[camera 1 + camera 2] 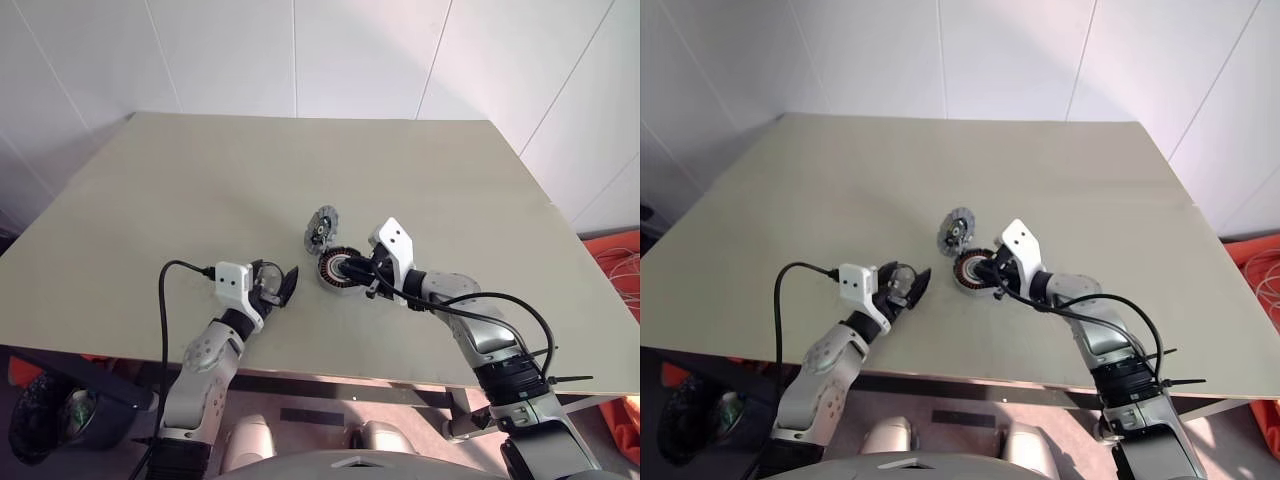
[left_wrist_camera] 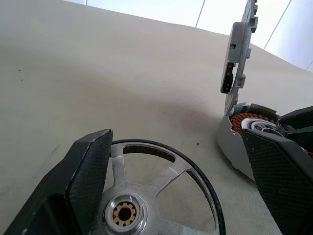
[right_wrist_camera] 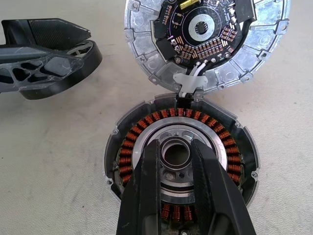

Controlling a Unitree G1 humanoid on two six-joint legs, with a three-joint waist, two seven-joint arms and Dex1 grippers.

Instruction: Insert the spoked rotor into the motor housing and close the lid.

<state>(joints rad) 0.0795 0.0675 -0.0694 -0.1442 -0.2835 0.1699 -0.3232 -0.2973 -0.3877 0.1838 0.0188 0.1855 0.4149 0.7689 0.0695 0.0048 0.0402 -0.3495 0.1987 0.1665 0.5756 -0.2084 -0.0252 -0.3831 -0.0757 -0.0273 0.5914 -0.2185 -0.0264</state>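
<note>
On the table (image 1: 200,180): the parts and both grippers are gathered near the front edge, at its middle.
Motor housing (image 3: 178,156): it is laid flat on the table, with a ring of copper-coloured windings seen around a silver centre.
Lid (image 3: 205,39): it is stood open at the far rim of the motor housing, joined to it there by white wires; a dark circuit board is shown on its inner face.
Right gripper (image 3: 177,147): its two black fingers are brought close together, a narrow gap being left between them; their tips are placed over the silver centre of the motor housing. The centre is pinched between them.
Left gripper (image 1: 275,283): it is held to the left of the motor housing, apart from it, with its jaws spread wide.
Spoked rotor (image 2: 146,196): it is gripped between the fingers of the left gripper, its grey spokes and dark-rimmed edge being seen between them.
</note>
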